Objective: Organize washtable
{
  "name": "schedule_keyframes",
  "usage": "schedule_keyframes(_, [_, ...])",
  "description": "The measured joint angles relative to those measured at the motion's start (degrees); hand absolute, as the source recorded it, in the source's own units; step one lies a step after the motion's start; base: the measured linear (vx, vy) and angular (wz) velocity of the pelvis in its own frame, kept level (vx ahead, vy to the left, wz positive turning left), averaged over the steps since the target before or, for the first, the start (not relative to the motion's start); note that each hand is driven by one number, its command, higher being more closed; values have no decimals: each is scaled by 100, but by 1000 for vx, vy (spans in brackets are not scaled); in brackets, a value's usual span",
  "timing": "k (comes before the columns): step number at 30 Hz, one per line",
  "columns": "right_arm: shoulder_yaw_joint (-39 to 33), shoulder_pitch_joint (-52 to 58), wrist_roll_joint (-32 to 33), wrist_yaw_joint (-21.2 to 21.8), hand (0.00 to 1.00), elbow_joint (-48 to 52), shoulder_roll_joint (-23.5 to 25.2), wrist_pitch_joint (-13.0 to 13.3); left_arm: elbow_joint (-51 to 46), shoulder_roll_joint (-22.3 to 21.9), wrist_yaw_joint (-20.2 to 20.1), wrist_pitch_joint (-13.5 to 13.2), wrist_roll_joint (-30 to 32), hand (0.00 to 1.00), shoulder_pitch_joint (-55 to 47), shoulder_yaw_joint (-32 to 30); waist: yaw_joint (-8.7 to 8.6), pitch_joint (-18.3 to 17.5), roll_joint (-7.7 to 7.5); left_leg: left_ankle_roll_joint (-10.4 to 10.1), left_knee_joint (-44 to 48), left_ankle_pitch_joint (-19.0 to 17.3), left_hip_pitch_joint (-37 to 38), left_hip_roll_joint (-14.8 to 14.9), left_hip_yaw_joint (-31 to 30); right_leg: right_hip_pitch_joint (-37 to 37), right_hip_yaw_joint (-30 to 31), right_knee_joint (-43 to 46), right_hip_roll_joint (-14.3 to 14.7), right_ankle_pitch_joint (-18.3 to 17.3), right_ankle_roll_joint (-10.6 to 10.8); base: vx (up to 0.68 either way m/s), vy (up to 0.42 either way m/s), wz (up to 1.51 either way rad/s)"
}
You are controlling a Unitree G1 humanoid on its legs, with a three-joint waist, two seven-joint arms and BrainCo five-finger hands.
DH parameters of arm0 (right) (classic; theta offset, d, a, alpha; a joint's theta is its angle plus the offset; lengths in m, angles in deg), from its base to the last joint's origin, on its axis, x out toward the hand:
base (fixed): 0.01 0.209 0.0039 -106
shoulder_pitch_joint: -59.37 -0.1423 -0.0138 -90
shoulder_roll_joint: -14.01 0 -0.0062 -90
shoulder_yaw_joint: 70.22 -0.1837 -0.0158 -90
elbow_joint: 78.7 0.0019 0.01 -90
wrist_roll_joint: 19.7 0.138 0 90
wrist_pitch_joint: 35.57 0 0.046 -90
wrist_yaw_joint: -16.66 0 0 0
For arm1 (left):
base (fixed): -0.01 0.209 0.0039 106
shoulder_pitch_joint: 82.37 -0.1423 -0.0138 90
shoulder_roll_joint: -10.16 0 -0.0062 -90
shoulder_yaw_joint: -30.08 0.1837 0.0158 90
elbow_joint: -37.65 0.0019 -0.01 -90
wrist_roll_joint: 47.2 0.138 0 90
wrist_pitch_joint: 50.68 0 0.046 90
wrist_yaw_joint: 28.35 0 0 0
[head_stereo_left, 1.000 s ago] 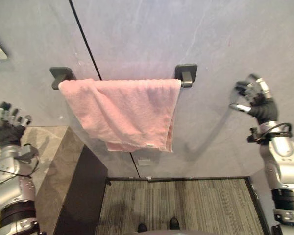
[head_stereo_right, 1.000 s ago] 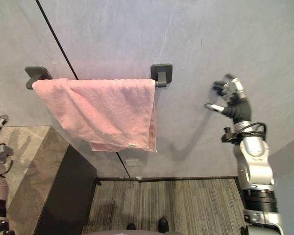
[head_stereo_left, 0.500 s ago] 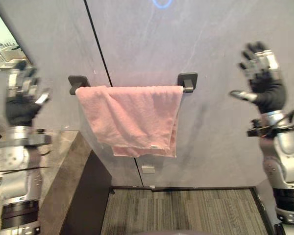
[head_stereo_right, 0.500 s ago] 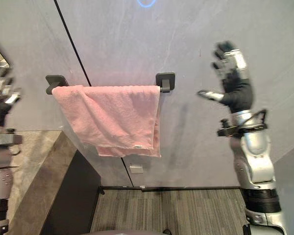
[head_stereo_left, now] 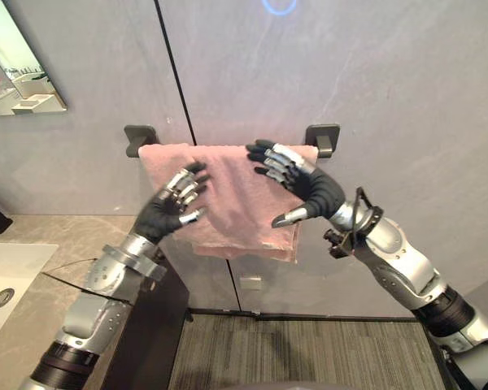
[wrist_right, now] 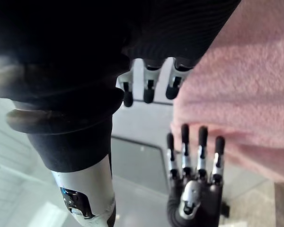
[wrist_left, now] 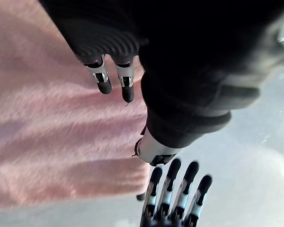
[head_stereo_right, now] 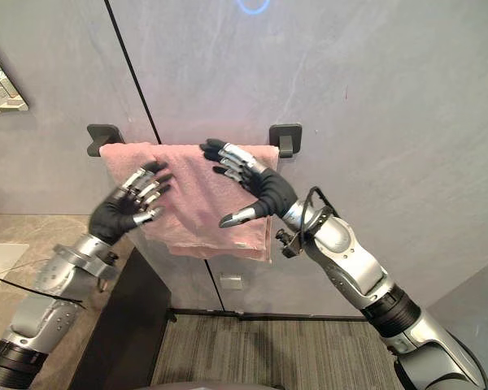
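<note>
**Condition.** A pink towel (head_stereo_left: 240, 210) is hung over a dark wall rail; the rail's right bracket (head_stereo_left: 324, 138) is seen at 3 o'clock of the towel's top edge. The towel is draped unevenly, with its lower edge sloped and its layers not matched.

**Change noted.** One second ago both hands were held well out to the sides, the left low by the worktop (head_stereo_left: 16, 333) and the right against the bare wall. Half a second ago both were raised. Both have now been brought in to the towel. The camera has also been lifted, so the towel's apparent shift is not counted as movement; its drape is unaltered.

**Hands.** The left hand (head_stereo_left: 167, 213) is placed at 8 o'clock on the towel's face, fingers apart and relaxed, with nothing clamped. The right hand (head_stereo_left: 309, 185) is laid at 1 o'clock near the top fold, fingers straight and spread, thumb held away. Whether the fingertips actually press the cloth cannot be told for certain.

**Assessment.** The reach is judged still under way and the grasp not yet made. Straightening of the towel appears to be the step in hand. The sink (head_stereo_left: 12, 264), at 8 o'clock of the scene, is left untouched.
</note>
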Motion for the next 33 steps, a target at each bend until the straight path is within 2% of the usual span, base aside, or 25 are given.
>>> schedule_keyframes(10, [274,-93,-11,-20,0,-412,110,-130,454,12,98,53,3,0,4,10,98,126,-142,69,-2,90,-539,-36,-23,-594,-26,148,-36,9,4,-14,11,2])
schedule_keyframes(20, [246,-181,-169,-60,0,-844,304,-344,1276,-3,304,67,66,0,293,-7,86,320,-176,72,38,115,-792,-40,-33,-791,-27,56,-38,95,-60,30,15,1])
schedule_keyframes(23, [18,-178,-270,-168,0,-1185,541,-374,1753,-287,402,82,193,0,544,-16,72,455,-172,73,38,114,-815,-36,-32,-823,-11,55,-32,108,-77,-11,4,-1])
schedule_keyframes(27, [-452,366,-302,-245,0,-1237,785,-439,1955,-369,459,173,272,0,516,-249,66,478,-177,75,39,113,-869,-35,-16,-893,21,55,-26,122,-76,-12,8,-4])
schedule_keyframes(29, [-996,1055,-376,-254,0,-1323,1017,-466,1961,-763,557,165,284,0,298,-745,67,485,-176,77,41,111,-859,-36,13,-893,58,54,-25,122,-76,13,19,-6])
schedule_keyframes(33, [-1911,1913,-709,-280,0,-1640,1365,-608,1979,-1469,642,185,474,0,-332,-1220,50,487,-174,96,41,89,-793,-37,80,-855,151,54,-23,122,-76,-1,15,-12])
